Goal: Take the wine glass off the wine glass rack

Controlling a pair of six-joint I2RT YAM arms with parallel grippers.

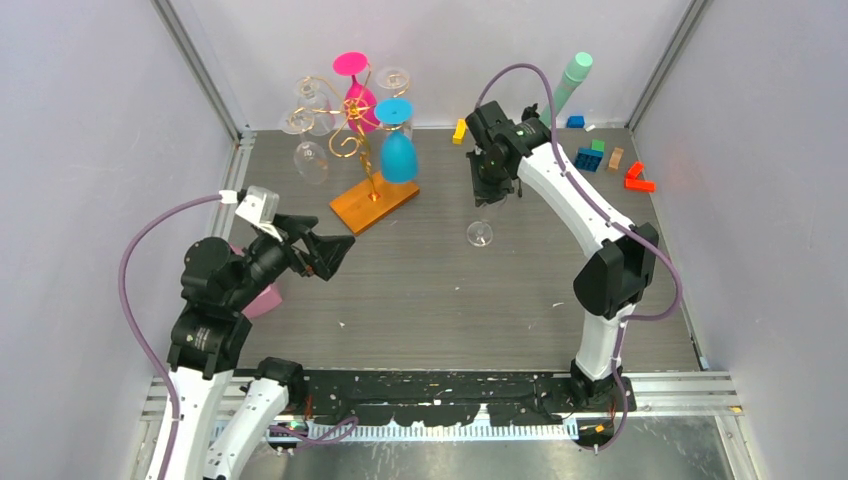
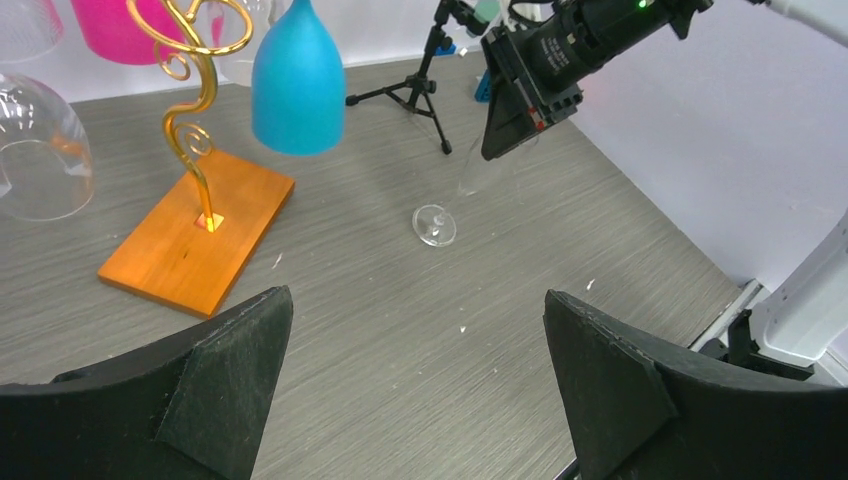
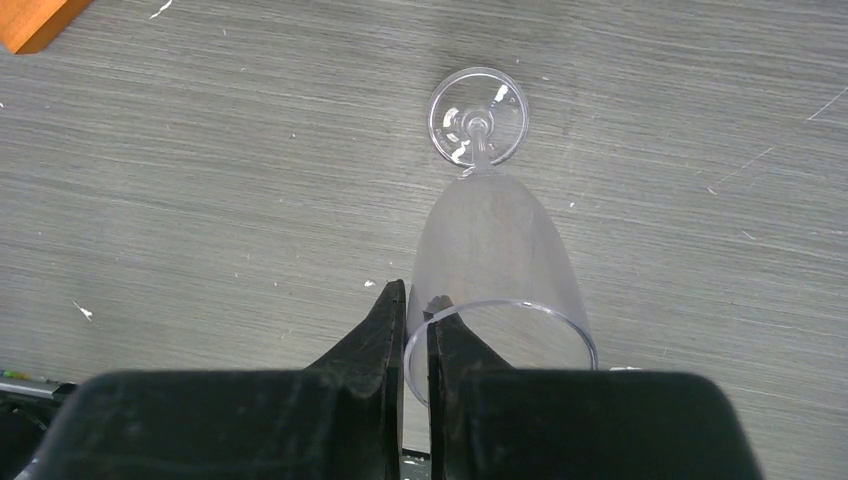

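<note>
The wine glass rack (image 1: 347,120) is a gold wire tree on an orange base (image 1: 375,205) at the back left. A blue glass (image 1: 398,155), a pink glass (image 1: 358,100) and clear glasses (image 1: 310,160) hang on it upside down. My right gripper (image 1: 487,195) is shut on the rim of a clear wine glass (image 3: 495,250), one finger inside the bowl and one outside. The glass is upright to the right of the rack, its foot (image 1: 480,234) at or just above the table. My left gripper (image 1: 325,255) is open and empty, near the base's front.
Coloured blocks (image 1: 600,158), a red-orange piece (image 1: 638,180), a yellow block (image 1: 459,131) and a mint cylinder (image 1: 572,80) are at the back right. A black tripod (image 2: 415,90) stands behind the held glass. A pink object (image 1: 262,298) lies under my left arm.
</note>
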